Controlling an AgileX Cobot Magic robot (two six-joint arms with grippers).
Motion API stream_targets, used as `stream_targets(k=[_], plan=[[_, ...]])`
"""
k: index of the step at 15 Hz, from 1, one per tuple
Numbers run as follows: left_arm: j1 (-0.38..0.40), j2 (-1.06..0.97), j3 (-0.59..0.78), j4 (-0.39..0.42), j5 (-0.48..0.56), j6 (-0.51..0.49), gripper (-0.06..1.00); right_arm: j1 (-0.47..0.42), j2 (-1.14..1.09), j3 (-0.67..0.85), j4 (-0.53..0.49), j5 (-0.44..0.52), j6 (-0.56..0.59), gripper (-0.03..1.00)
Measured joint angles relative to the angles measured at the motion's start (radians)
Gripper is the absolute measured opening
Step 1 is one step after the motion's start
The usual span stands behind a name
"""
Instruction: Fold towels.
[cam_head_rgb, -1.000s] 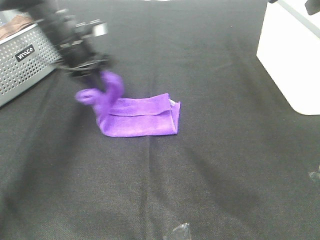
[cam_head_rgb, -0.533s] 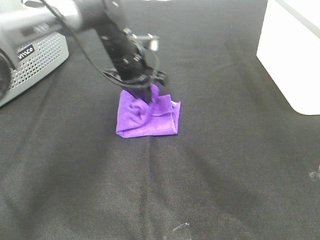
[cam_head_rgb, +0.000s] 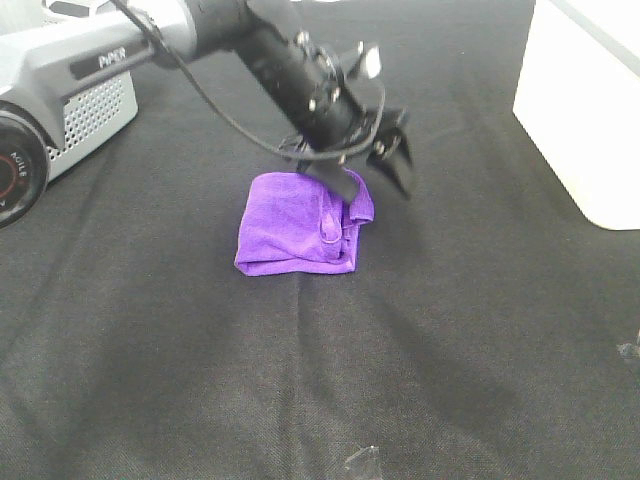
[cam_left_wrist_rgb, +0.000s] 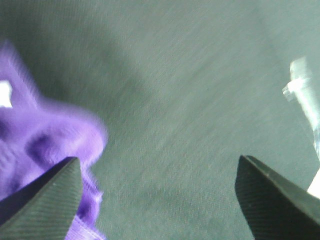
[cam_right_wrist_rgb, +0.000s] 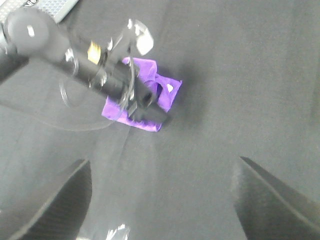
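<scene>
Containers first, 2 seen. Perforated grey metal basket (cam_head_rgb: 95, 105) at far-left corner of table, partly behind L arm (cam_head_rgb: 250, 45); contents not visible. White box (cam_head_rgb: 580, 110) at far-right edge, only side wall in shot, inside can't be told.

Count: 1 towel (cam_head_rgb: 295, 225), 1 tag, 2 grippers, 2 containers, 2 clear scraps (cam_head_rgb: 360, 462) in high view.

Towel: bright purple, on black tablecloth (cam_head_rgb: 200, 380) approx mid-table. Folded down to small squarish pad, layers stacked. Right-hand edge bunched into a loose raised lump, directly under L gripper (cam_head_rgb: 368, 175). Small white tag (cam_left_wrist_rgb: 5, 94) showing on the purple in both wrist views.

L gripper: reached across the middle, angled down, just above towel's right edge. Jaws spread wide, nothing between them. In own wrist view, one finger (cam_left_wrist_rgb: 40, 200) overlapping the fluffed purple edge; touching or not, can't tell. Other finger over bare cloth.

R gripper (cam_right_wrist_rgb: 162, 205): out of high view. From own wrist cam, jaws wide apart, empty, high over table, well apart from towel.

In the way: L arm crossing over towel as seen from R wrist cam, hiding middle of the pad. Scraps at near edge and right edge of table, both well apart from towel. Basket and box also well clear of it.
</scene>
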Motion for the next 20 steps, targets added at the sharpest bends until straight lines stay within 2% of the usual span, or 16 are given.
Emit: stream_targets(k=[4,6,7,10,12,17,20], plan=[[0.046,-0.042,-0.023,0.035,0.0,0.01,0.78,0.0,-0.076,0.196,0.0,-0.001,0.0,0.73],[0.071,-0.078,-0.013,0.101,-0.001,-0.024,0.78,0.0,-0.08,0.276,0.0,0.0,0.0,0.73],[0.082,-0.095,0.019,0.121,-0.002,-0.048,0.78,0.0,-0.08,0.3,0.0,0.0,-0.002,0.73],[0.092,-0.102,0.116,0.116,0.0,-0.062,0.77,0.0,-0.081,0.318,0.004,0.0,-0.004,0.73],[0.092,-0.064,0.138,0.087,0.007,-0.046,0.76,0.0,-0.081,0.318,0.013,0.0,-0.004,0.73],[0.086,0.024,0.139,-0.091,-0.002,0.052,0.76,0.0,-0.081,0.318,0.021,0.0,-0.007,0.73],[0.041,0.039,0.139,-0.201,-0.105,0.122,0.76,0.0,-0.081,0.318,0.021,0.0,-0.008,0.73]])
